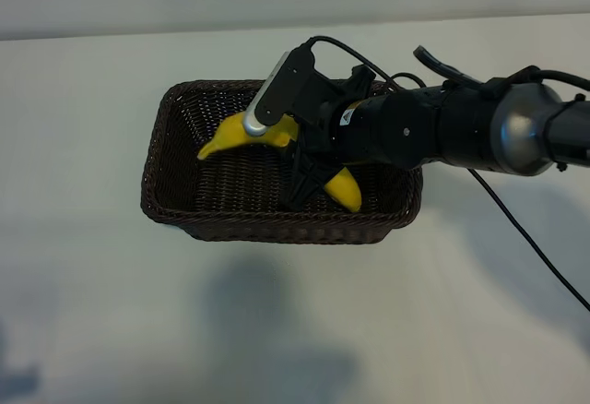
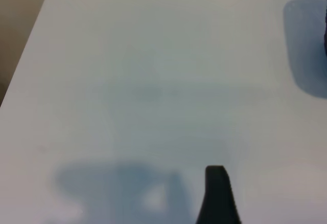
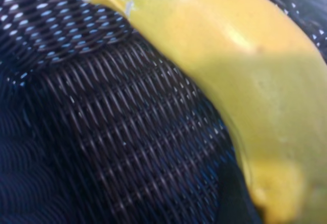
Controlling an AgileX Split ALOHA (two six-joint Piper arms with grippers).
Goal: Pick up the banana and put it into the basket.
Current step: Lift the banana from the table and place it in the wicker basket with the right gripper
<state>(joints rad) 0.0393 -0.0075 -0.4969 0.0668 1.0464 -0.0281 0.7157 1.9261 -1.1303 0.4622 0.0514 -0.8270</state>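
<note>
One banana [image 1: 241, 136] lies inside the basket [image 1: 166, 178], the right gripper's [image 1: 309, 169] fingers closed around it; left gripper [image 2: 217, 196] fingers open above bare worktop [image 2: 153, 81].

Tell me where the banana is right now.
In the exterior view the banana lies inside the basket at the table's middle, with the right gripper over its midsection.

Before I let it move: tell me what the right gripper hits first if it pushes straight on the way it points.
Most likely the basket floor; the banana filling its wrist view is already held between the right gripper's fingers.
</note>
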